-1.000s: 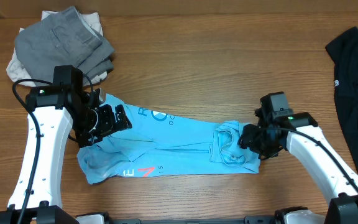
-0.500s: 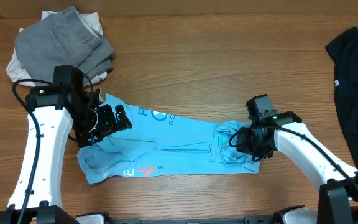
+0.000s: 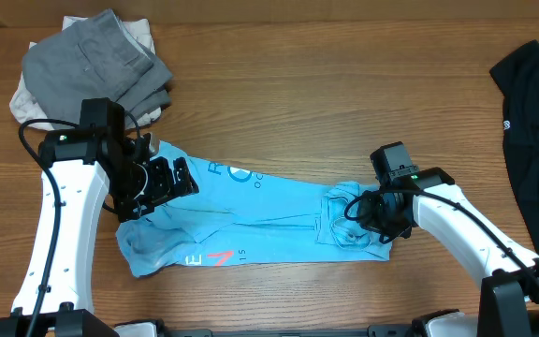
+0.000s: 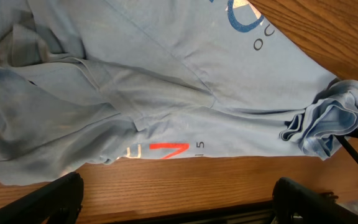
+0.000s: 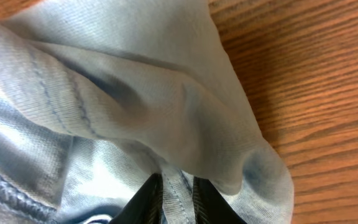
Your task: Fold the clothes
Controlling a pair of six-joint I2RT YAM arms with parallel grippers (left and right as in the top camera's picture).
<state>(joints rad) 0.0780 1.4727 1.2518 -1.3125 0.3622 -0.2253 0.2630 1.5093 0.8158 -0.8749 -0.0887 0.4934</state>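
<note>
Light blue T-shirt [image 3: 251, 211] spread lengthwise along counter [image 3: 298, 94], near front edge, printed logos up, right end bunched into crumpled folds.

Right claw [image 3: 368, 213] at that bunched end, fingers [image 5: 143, 198] nearly closed, still slightly apart over shirt fabric.

Left claw [image 3: 162, 183] over shirt's left end, jaws spread wide, holding nothing.

Grey garment [image 3: 96, 61] piled on off-white garment [image 3: 21, 98] at far left corner. Black garment [image 3: 536, 112] at right edge, well apart from shirt.

T-shirt [image 3: 269, 211]: light blue, red and dark print | grey garment [image 3: 96, 61] | black garment [image 3: 536, 112], perhaps white mark | table [image 3: 326, 94]: brown woodgrain
</note>
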